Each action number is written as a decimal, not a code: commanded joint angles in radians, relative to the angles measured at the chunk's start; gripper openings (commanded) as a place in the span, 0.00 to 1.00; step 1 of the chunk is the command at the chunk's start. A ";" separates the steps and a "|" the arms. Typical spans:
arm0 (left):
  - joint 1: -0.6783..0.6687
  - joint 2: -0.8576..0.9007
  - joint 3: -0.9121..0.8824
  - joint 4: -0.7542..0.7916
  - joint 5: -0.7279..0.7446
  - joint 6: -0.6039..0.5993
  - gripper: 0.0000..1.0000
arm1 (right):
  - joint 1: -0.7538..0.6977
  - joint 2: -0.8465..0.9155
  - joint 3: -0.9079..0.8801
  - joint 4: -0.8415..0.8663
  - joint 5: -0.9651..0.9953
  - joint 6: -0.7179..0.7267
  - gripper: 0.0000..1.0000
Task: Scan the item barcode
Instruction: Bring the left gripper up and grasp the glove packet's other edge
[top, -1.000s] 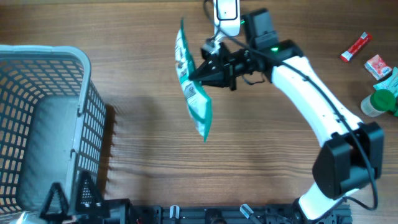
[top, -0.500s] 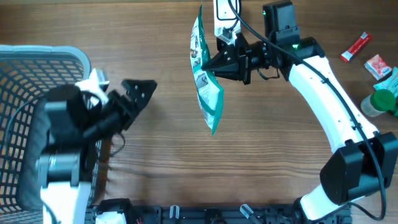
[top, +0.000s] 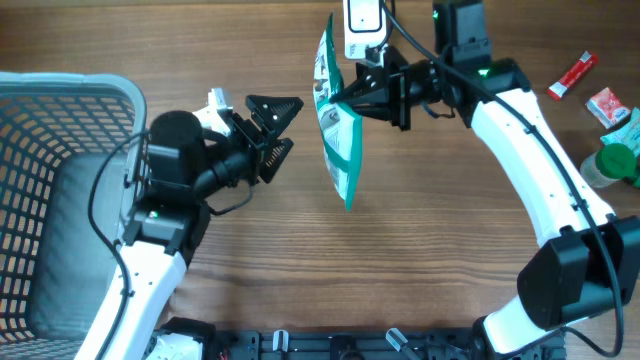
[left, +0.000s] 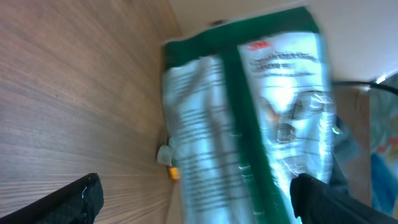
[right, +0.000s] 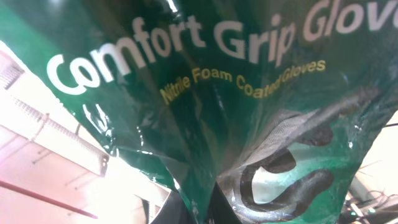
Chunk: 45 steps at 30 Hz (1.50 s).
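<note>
The item is a green and silver glove package (top: 338, 130) that hangs upright above the table. My right gripper (top: 335, 103) is shut on the package's right edge near its top. In the right wrist view the package's printed front (right: 249, 93) fills the frame, and the right gripper (right: 202, 208) pinches a fold of it. My left gripper (top: 294, 123) stands open just left of the package and points at it. The left wrist view shows the package's back (left: 249, 124), too blurred to make out a barcode, with the left gripper (left: 196, 193) spread wide and not touching it.
A white scanner-like device (top: 362, 25) stands at the table's far edge, just behind the package. A grey wire basket (top: 60, 90) fills the left side. At the right edge lie a red tube (top: 571, 76), a red and white box (top: 605, 104) and a green-capped bottle (top: 610, 165).
My left arm has swung in from the lower left and now faces the package. The right gripper has carried the package a little to the right, closer to the white device.
</note>
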 joint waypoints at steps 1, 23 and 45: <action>-0.034 0.005 -0.047 0.072 -0.085 -0.157 1.00 | -0.024 -0.061 0.090 0.228 -0.060 0.216 0.04; -0.228 0.234 -0.058 0.848 -0.401 -0.641 1.00 | -0.017 -0.099 0.089 0.875 -0.050 0.719 0.04; -0.274 0.576 -0.057 1.643 -0.508 -0.690 0.88 | -0.017 -0.099 0.089 0.933 -0.050 0.718 0.04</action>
